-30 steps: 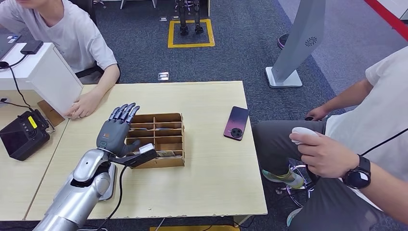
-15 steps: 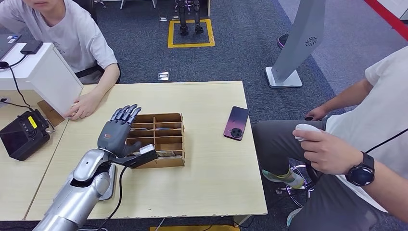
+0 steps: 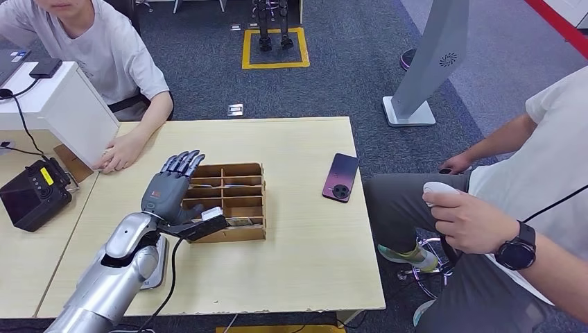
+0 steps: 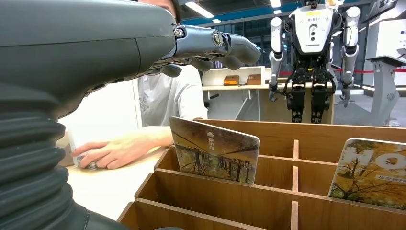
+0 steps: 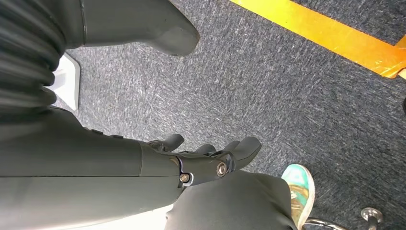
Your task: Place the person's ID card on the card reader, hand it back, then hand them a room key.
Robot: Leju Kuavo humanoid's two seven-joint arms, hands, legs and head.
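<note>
Picture-printed key cards (image 4: 214, 150) are standing in the slots of a wooden box (image 3: 229, 201) on the desk (image 3: 298, 250), just beyond the fingers (image 3: 179, 162) of the left hand (image 3: 166, 191), which is hovering open, holding nothing. A person's hand (image 3: 119, 152) is resting farther past them. The right hand (image 5: 206, 158) is hanging empty over carpet (image 5: 287, 86).

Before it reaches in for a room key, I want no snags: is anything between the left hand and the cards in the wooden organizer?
Nothing visible. The left hand hovers open at the wooden organizer, and the nearest key card stands upright in its compartment with clear space above it.
</note>
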